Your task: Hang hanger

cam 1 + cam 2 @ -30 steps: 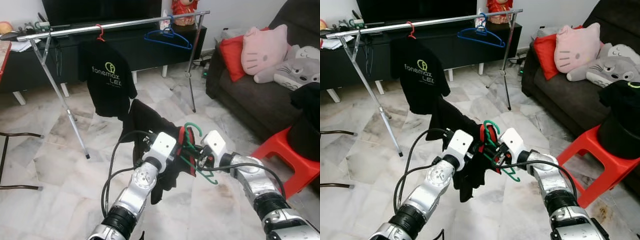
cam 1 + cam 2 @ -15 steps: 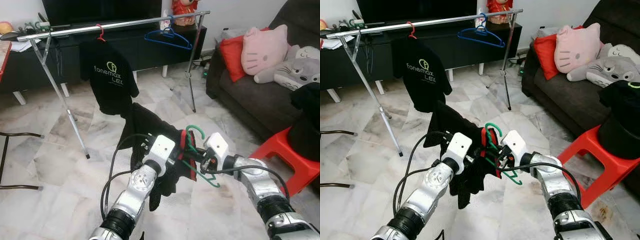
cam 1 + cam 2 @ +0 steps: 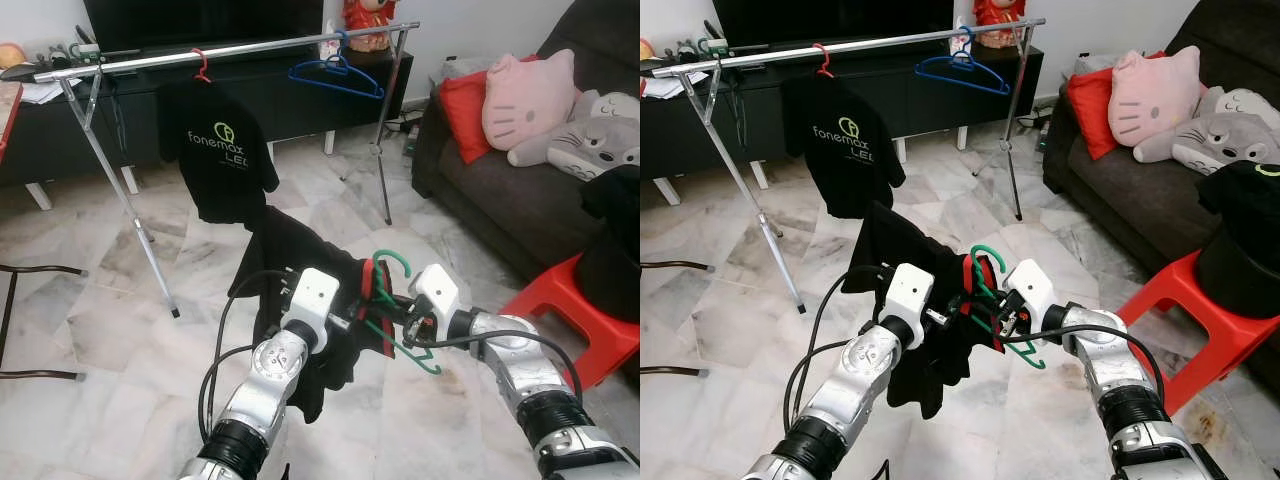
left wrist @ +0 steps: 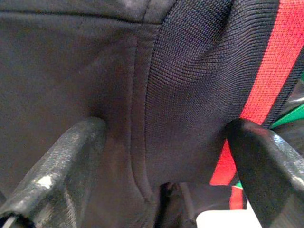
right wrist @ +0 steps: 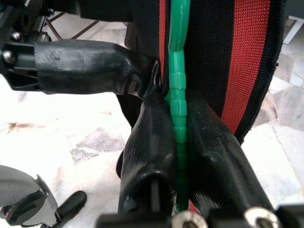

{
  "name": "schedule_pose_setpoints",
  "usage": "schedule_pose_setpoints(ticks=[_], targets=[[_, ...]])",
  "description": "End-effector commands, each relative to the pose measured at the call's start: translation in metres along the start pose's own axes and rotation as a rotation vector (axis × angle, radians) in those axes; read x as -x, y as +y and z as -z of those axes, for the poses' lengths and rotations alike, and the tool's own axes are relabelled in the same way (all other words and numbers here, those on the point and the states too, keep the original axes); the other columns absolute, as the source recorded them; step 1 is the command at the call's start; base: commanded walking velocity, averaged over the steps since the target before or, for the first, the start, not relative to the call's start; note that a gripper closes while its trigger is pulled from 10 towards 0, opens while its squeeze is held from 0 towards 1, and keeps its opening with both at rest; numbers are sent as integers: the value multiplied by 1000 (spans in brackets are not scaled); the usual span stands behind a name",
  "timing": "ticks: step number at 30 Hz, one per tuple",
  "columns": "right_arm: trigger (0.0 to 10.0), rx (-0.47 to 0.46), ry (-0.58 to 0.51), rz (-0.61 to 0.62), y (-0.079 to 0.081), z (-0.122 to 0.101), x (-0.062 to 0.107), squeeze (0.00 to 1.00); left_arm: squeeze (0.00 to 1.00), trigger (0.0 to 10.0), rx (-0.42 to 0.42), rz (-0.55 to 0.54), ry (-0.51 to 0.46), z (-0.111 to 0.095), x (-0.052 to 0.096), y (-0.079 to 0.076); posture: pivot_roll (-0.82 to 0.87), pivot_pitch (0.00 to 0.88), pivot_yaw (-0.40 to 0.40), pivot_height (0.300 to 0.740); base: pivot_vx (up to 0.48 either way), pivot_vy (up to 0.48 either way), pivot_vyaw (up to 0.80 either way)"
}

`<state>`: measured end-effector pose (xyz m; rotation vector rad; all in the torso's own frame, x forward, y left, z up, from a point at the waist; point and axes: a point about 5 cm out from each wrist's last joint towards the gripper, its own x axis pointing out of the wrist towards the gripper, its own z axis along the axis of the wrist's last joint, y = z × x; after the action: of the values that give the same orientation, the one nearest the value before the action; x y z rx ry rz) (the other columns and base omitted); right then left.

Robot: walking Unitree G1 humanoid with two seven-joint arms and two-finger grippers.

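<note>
**Q:** How is the green hanger (image 3: pixel 392 300) held, and where is it located?

**A:** It is held low in front of the robot, between the two arms. The right gripper (image 5: pixel 179 142) is clamped on a green bar of the hanger; in the right wrist view the two black fingers are pressed against the ribbed plastic from both sides. The hook is pointed upward. A black garment with a red-striped collar (image 3: pixel 915 300) is draped on the hanger and hangs down on the left-arm side.

**Q:** What is the state of the left gripper (image 4: pixel 166 137)?

**A:** Its fingers are spread apart, with the garment's fabric and collar band lying between them. Contact at both fingers is suggested in the left wrist view, but a firm pinch is not confirmed.

**Q:** Which spatial relation governs the coming move?

**A:** The clothes rail (image 3: pixel 250 48) lies ahead of and well above the hanger, well apart from both grippers. Its long axis runs across the view from left to right. A black printed T-shirt on a red hanger (image 3: pixel 225 160) is hung toward the left end, and blue hangers (image 3: pixel 335 75) toward the right. The open stretch between them is judged the likely target. The right arm carries the hook, so the lift is expected to be led by it.
</note>
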<state>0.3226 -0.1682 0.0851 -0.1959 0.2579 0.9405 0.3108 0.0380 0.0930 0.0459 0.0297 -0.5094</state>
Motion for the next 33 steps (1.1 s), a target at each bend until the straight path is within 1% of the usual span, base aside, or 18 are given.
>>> schedule_pose_setpoints(ticks=[1, 3, 9, 10, 11, 14, 15, 16, 19, 26, 28, 31, 32, 33], targets=[[0, 24, -18, -95, 13, -5, -11, 0, 0, 10000, 50, 114, -150, -30, -7, -23, -72, 0, -87, 740, 0, 0, 0], [0, 21, -17, -96, 13, -4, -11, 0, 0, 10000, 58, 165, -169, -33, -5, -27, -72, 0, -87, 740, 0, 0, 0], [0, 16, -14, -94, 13, -3, -11, 0, 0, 10000, 69, 213, -198, -36, -1, -31, -72, 0, -87, 740, 0, 0, 0], [0, 16, -14, -93, 13, -3, -11, 0, 0, 10000, 56, 206, -200, -37, -1, -30, -71, 0, -85, 740, 0, 0, 0], [0, 16, -13, -93, 13, -3, -11, 0, 0, 10000, 22, 198, -189, -35, -1, -29, -71, 0, -85, 740, 0, 0, 0], [0, 18, -14, -93, 13, -4, -11, 0, 0, 10000, -43, 199, -167, -31, -2, -29, -71, 0, -86, 740, 0, 0, 0], [0, 18, -16, -94, 13, -4, -11, 0, 0, 10000, -62, 193, -153, -29, -3, -29, -71, 0, -86, 740, 0, 0, 0], [0, 21, -19, -96, 13, -6, -12, 0, 0, 10000, -85, 150, -120, -25, -4, -25, -74, 0, -84, 740, 0, 0, 0], [0, 22, -22, -96, 13, -6, -12, 0, 0, 10000, -116, 111, -96, -22, -6, -23, -74, 0, -84, 740, 0, 0, 0], [0, 23, -20, -99, 13, -6, -11, 0, 0, 10000, -137, 104, -76, -19, -6, -23, -74, 0, -84, 740, 0, 0, 0], [0, 24, -21, -99, 13, -7, -12, 0, 0, 10000, -156, 49, -15, -11, -7, -18, -74, 0, -84, 740, 0, 0, 0], [0, 25, -23, -99, 13, -8, -12, 0, 0, 10000, -172, 19, 35, -4, -8, -15, -75, 0, -85, 740, 0, 0, 0], [0, 25, -25, -100, 13, -8, -12, 0, 0, 10000, -170, -15, 64, 0, -8, -12, -75, 0, -85, 740, 0, 0, 0], [0, 25, -25, -100, 13, -8, -12, 0, 0, 10000, -170, -15, 64, 0, -8, -12, -75, 0, -85, 740, 0, 0, 0]])
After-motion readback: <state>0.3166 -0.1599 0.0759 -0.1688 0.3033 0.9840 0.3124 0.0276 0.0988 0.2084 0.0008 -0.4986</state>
